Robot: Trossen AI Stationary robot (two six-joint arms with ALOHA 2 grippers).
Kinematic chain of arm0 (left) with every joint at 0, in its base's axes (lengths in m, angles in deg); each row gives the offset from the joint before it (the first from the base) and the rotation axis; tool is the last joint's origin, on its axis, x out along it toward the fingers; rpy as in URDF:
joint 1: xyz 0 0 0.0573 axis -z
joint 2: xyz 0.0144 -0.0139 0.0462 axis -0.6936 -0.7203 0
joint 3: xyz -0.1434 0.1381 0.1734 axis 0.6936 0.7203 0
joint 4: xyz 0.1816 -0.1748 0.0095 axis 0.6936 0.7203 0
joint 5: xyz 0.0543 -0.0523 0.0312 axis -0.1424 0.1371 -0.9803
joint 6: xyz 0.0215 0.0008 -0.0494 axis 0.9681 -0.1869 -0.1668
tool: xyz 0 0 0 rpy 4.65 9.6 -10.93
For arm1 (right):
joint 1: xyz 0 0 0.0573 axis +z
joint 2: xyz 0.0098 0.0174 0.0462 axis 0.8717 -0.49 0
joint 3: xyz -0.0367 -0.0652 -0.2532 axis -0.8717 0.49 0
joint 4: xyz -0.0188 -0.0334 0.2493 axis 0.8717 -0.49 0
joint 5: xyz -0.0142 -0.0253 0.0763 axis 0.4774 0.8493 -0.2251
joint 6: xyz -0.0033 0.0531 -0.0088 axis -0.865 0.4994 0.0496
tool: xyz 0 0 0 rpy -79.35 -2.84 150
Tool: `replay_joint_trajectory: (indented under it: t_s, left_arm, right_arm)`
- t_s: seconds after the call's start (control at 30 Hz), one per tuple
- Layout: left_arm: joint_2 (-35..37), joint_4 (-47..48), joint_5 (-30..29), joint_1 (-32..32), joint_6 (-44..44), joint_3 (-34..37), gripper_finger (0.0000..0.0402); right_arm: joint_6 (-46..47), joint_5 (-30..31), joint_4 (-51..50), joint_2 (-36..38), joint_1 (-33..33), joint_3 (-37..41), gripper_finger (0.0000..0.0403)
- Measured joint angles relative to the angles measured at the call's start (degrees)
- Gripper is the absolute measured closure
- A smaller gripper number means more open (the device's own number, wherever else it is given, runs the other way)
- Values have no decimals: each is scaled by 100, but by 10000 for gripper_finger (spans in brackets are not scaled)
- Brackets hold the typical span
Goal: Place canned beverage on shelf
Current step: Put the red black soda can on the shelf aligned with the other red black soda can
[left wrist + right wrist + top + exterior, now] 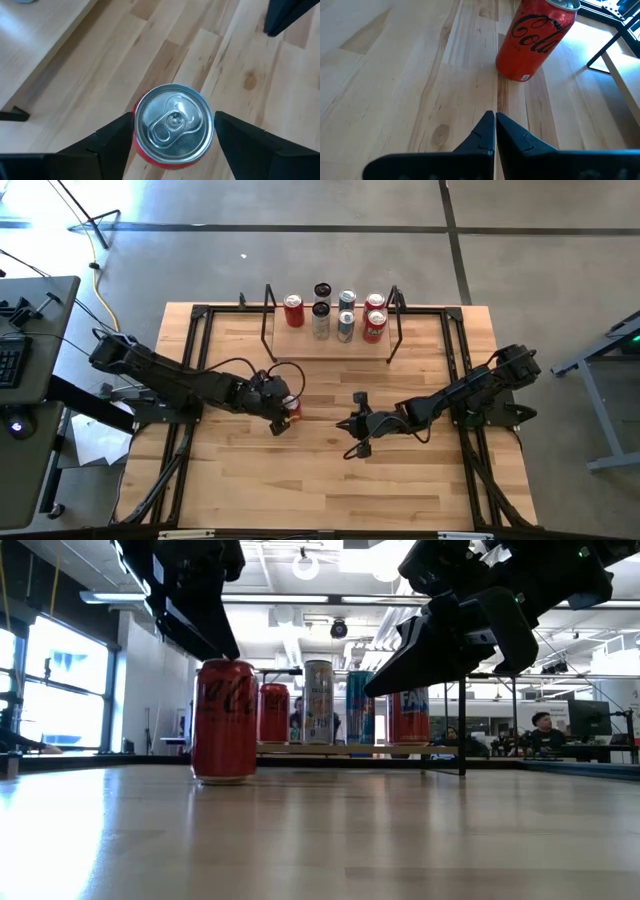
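A red cola can (294, 411) stands upright on the tabletop, left of its middle; it also shows in the low view (224, 720) and the right wrist view (536, 40). My left gripper (173, 119) is open right above it, pointing down, with one finger on either side of the can's silver top (175, 135), and I see no touch. My right gripper (345, 424) is shut and empty, hovering to the can's right and pointing at it. The shelf (330, 343), a light board in a black rod frame, stands at the far edge with several cans on it.
The cans on the shelf are red (293, 311), silver (346, 326) and dark-topped (321, 290), spread from near its left end to near its right end. Black frame rails (196, 360) run along the table's left and right sides.
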Motion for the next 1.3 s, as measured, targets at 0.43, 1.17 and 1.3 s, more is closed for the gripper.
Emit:
replay_joint_trajectory:
  t_s: [0.43,1.17,1.3]
  left_arm:
    - [-138,-32,72,-94,214,2,133]
    - [-226,-296,251,-363,699,5,176]
    - [-155,-258,299,-466,787,16,176]
  right_arm:
    - [-9,0,0,0,0,0,403]
    - [-22,0,1,0,0,0,403]
    - [-22,1,1,0,0,0,403]
